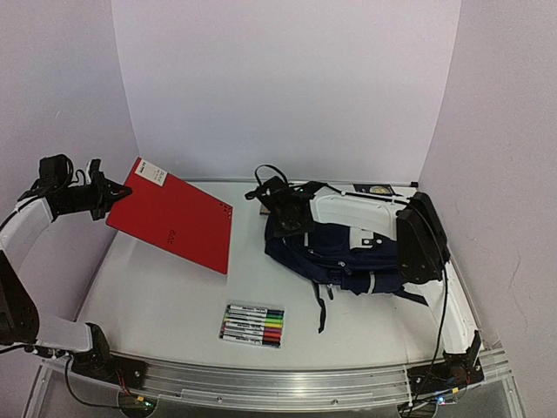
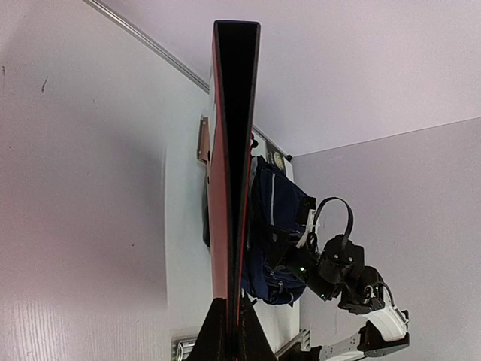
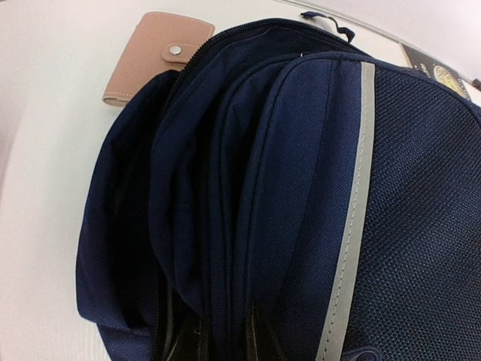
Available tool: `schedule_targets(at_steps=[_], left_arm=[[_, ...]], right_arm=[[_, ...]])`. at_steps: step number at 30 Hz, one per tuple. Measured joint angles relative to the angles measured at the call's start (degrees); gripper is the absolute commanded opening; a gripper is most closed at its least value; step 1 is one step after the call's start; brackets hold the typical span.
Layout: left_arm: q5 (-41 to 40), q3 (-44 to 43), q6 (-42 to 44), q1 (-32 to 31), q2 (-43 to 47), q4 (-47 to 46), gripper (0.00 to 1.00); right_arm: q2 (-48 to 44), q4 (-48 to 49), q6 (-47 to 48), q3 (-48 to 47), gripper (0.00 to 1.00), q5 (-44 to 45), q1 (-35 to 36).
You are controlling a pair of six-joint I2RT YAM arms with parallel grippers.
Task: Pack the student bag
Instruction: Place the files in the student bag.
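The student bag (image 1: 335, 248) lies on the white table (image 1: 157, 296) at about 3 o'clock from the table's middle. Its zipped mouth gapes toward 9 o'clock and its dark straps trail toward 6 o'clock.

The right gripper (image 3: 222, 335) comes in from the bag's 3 o'clock side. Its two dark fingers are drawn close together, pinching a fold of navy fabric beside the grey stripe.

The left gripper (image 2: 229, 320) is at 9 o'clock, raised off the table. It is clamped tight on the edge of a red notebook (image 1: 174, 222), which hangs tilted with its free end pointing toward the bag.

A tan snap wallet (image 3: 158, 53) lies just beyond the bag at its 11 o'clock. A dark booklet (image 3: 440, 75) with a gold emblem lies at its 1 o'clock. A pack of markers (image 1: 252, 324) rests at 6 o'clock, near the table's front edge.
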State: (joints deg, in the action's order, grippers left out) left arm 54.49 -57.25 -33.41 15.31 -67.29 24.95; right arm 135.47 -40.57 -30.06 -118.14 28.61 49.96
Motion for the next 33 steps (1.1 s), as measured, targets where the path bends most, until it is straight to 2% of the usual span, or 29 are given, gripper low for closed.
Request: schedule_targets(at_steps=[9,15,19,24,33], left_arm=[[1.54,0.45,-5.47,-1.28,5.38,-0.17,0.00],[1.51,3.09,-13.54,-8.57,7.00,-7.14,0.00],[0.13,5.47,-18.57,-14.06,6.97,-12.51,0.00],[-2.75,10.80,-24.75,-17.30,6.93,-19.74,0.00],[-10.25,14.25,-30.67,-24.37,3.47,-27.48,0.00]], right_arm=[[-21.42,7.00,-0.04,17.24,0.00,-14.52,-1.58],[-33.59,16.46,-1.34,29.05,0.00,-22.77,-1.32],[-37.57,22.60,-2.59,35.24,0.00,-25.64,-0.74],[-40.07,28.59,-4.03,40.10,0.00,-27.27,-0.78],[-42.10,33.69,-5.98,42.55,0.00,-28.66,-0.80]])
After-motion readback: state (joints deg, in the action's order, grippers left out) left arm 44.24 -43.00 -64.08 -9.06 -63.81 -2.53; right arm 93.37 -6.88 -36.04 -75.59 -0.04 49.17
